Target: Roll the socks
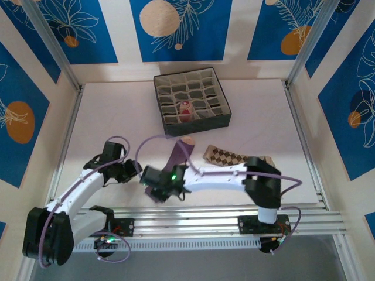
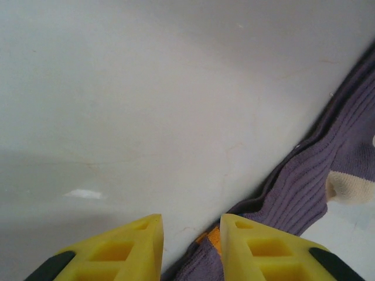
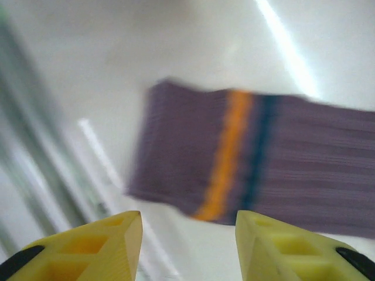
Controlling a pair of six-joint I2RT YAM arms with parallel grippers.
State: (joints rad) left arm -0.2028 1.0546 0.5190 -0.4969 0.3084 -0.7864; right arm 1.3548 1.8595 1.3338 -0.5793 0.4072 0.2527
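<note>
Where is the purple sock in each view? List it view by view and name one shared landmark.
Top external: purple sock, mid-table, nearer than the grey box.
Left wrist: right edge, slanting down to bottom centre.
Right wrist: centre to right edge, blurred.
Shared landmark: its orange cuff stripe, both wrist views.

The left gripper was held low, jaws parted and empty. The right arm reached leftward; the right gripper jaws stood wide apart.
</note>
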